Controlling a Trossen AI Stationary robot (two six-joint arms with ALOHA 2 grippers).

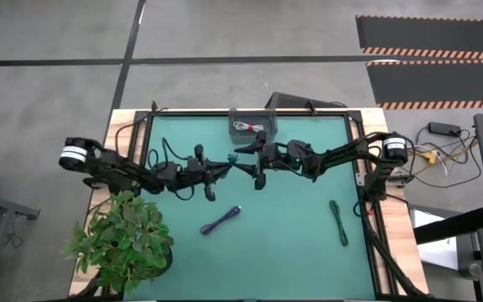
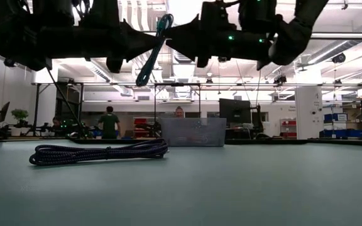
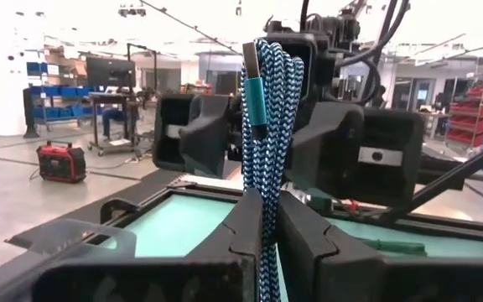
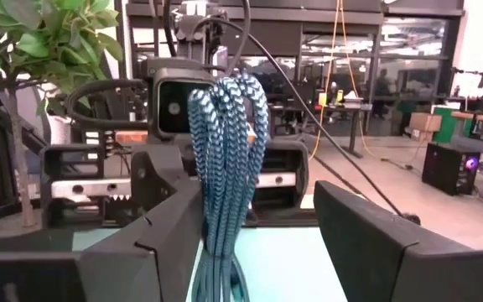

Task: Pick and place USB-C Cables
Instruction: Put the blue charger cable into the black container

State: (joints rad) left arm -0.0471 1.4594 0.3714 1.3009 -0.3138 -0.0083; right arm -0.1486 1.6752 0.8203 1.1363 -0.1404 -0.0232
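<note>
- High view: the grey tray [image 1: 251, 126] sits at the far edge of the green mat [image 1: 292, 226], and the white-and-red cable [image 1: 249, 127] lies inside it. Just in front of the tray the left gripper [image 1: 227, 163] and the right gripper [image 1: 243, 165] meet tip to tip above the mat, with the blue cable [image 1: 236, 157] a small teal bit at the meeting point. The purple cable [image 1: 220, 220] lies on the mat well in front of the tray, near the potted plant [image 1: 124, 239]. The dark green cable [image 1: 339, 222] lies on the mat well apart from the tray, toward the right arm's side.
- Low view: the tray [image 2: 192, 132] stands at the back of the mat. Both grippers hang high above it, and the blue cable [image 2: 151, 53] dangles between them, clear of the mat. The purple cable [image 2: 99, 151] lies flat on the mat, nearer the camera than the tray. People stand in the room behind the tray.
- Left wrist view: the left gripper [image 3: 263, 243] is clenched on the blue cable [image 3: 267, 143], which stands upright from its fingers [image 3: 309, 239]; the right gripper is right behind the cable.
- Right wrist view: the right gripper [image 4: 262, 235] has its fingers [image 4: 170, 226] spread wide; the blue cable [image 4: 225, 159] rests against one finger only, with a gap to the other. The plant [image 4: 23, 50] rises behind.
</note>
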